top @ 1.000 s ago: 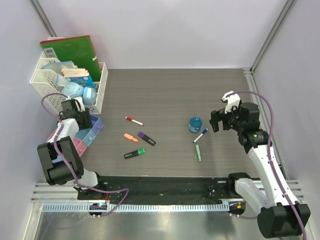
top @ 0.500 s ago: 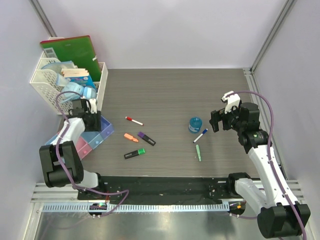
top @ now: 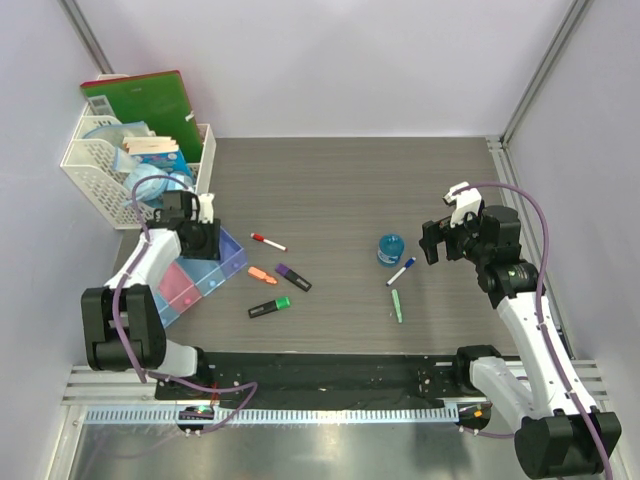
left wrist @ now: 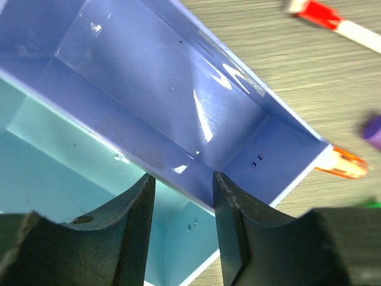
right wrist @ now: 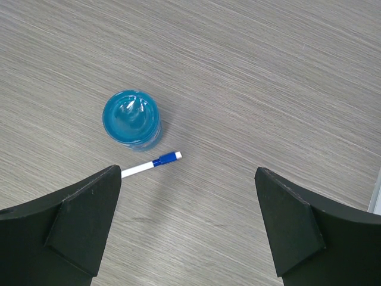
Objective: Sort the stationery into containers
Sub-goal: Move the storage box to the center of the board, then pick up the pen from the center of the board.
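Observation:
The containers (top: 230, 264), a joined row of purple, light blue and pink bins, lie slanted at the left. My left gripper (top: 204, 243) is partly open astride the wall between the purple bin (left wrist: 178, 77) and the light blue bin (left wrist: 59, 161); both look empty. On the table lie a red-capped marker (top: 267, 241), orange highlighter (top: 262, 274), purple-black highlighter (top: 293, 277), green-black highlighter (top: 269, 307), blue cylinder (top: 390, 248), blue-capped marker (top: 401, 271) and pale green pen (top: 397, 305). My right gripper (top: 432, 243) is open and empty above the cylinder (right wrist: 131, 117) and blue-capped marker (right wrist: 150, 165).
A white lattice basket (top: 100, 160) with masks and papers stands at the back left, a green folder (top: 140, 100) behind it. A metal frame rail (top: 495, 150) runs along the right side.
My left gripper has moved right, away from the basket, and the row of bins has slid with it towards the highlighters. The right arm has not moved.

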